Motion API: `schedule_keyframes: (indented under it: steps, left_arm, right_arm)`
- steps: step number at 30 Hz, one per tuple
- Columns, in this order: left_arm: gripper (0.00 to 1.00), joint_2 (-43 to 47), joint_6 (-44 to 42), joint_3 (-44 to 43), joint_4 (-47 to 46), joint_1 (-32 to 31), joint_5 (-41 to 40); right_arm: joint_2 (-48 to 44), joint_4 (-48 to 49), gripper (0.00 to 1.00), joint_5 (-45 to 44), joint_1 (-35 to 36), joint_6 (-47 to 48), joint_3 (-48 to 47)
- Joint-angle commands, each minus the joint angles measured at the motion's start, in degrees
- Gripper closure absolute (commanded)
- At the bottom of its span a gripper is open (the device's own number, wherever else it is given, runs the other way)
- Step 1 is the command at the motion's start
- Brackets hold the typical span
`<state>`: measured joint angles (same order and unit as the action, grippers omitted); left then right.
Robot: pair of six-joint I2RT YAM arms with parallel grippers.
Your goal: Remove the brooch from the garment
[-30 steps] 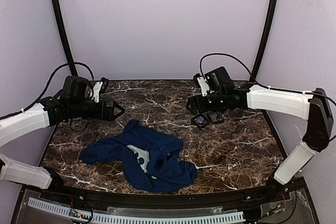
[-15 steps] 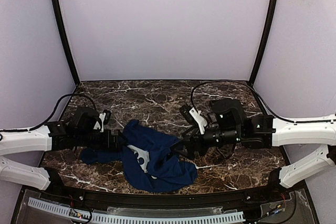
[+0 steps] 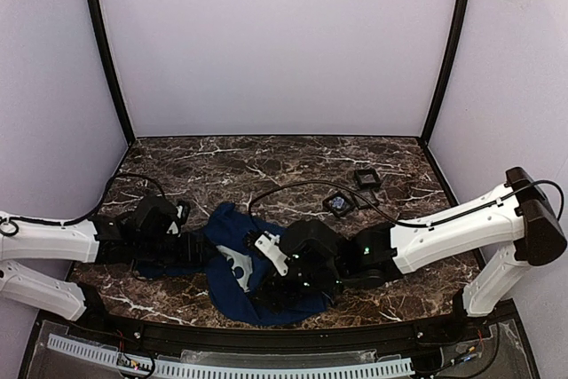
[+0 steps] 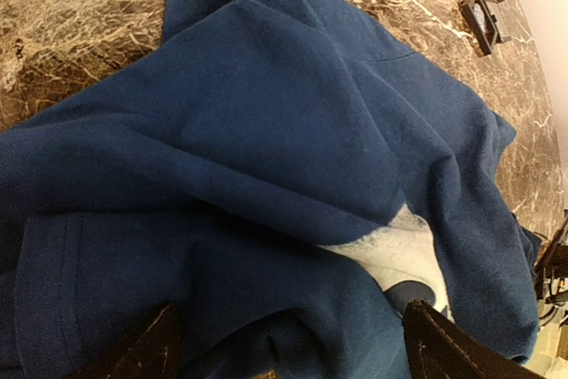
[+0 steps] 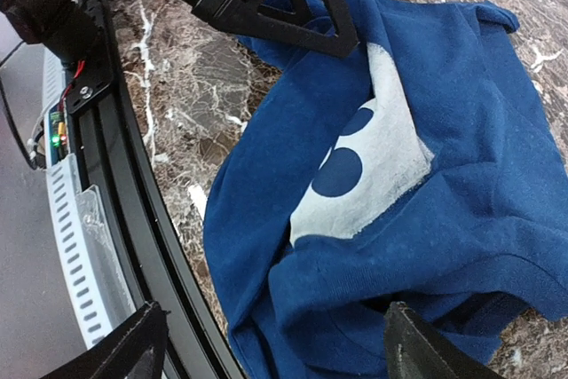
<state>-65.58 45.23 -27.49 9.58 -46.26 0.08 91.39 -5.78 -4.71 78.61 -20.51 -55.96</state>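
Right hand [image 5: 275, 352] swung over garment [image 3: 229, 224], left hand [image 4: 297, 348] alongside, both spread

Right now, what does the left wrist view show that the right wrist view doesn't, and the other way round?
Only the left wrist view: two black square trays on the marble beyond the garment.
Only the right wrist view: the left arm's jaws at the cloth's edge, and the table's near-edge rail with small lit lights.
Both: the crumpled navy garment, part of its pale print, the marble table, and each camera's own open jaws at the bottom. The brooch is not discernible in either.
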Motion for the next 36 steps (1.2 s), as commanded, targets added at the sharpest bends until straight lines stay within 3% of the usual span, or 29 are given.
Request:
schedule_keyframes:
  steps: [1,4,9,12,16,18,22,29,33,34,36]
  left_arm:
    - [0.24,-2.3,-1.0,1.3,-1.0,-0.2,-4.5]
    - [0.32,-3.2,-0.4,1.9,-2.1,-0.2,-7.1]
    - [0.56,-3.3,0.4,4.0,-5.1,-0.2,-9.7]
    - [0.69,-3.9,-0.1,4.1,-5.6,-0.2,-10.2]
    - [0.93,-4.3,-1.0,3.9,-6.1,-0.1,-10.9]
    - [0.98,-3.8,-2.6,3.1,-5.8,-0.1,-11.4]
    - [0.99,-1.1,-7.3,0.6,-3.0,1.6,-12.6]
    - [0.99,7.3,-13.6,0.3,-0.1,12.8,-8.9]
    - [0.99,8.4,-16.1,-1.3,3.1,14.9,-10.2]
    - [0.99,8.4,-16.3,-1.6,4.3,15.1,-10.8]
    - [0.86,8.2,-16.1,-2.7,5.9,15.3,-12.5]
  right_arm:
    - [5.6,-3.3,0.22,-9.3,1.9,-1.7,-6.1]
    - [7.5,-6.0,0.38,-13.7,1.9,-3.5,-7.2]
    - [7.6,-5.6,0.52,-12.0,1.8,-3.3,-6.7]
    - [8.7,-6.5,0.72,-12.0,1.8,-3.9,-7.4]
    - [7.9,-6.8,0.99,-13.0,0.4,-5.7,-7.7]
    - [6.4,-7.1,1.00,-13.4,-1.4,-6.6,-7.4]
    - [1.9,-8.1,1.00,-15.5,-6.0,-6.4,-6.9]
    - [-1.7,-9.5,1.00,-14.6,-19.1,-8.3,-4.1]
    - [-1.0,-6.8,1.00,-11.4,-23.3,-8.2,-1.7]
    - [-0.6,-6.1,1.00,-10.4,-24.0,-8.3,-1.4]
    - [0.3,-5.9,0.97,-8.5,-25.4,-8.3,-1.2]
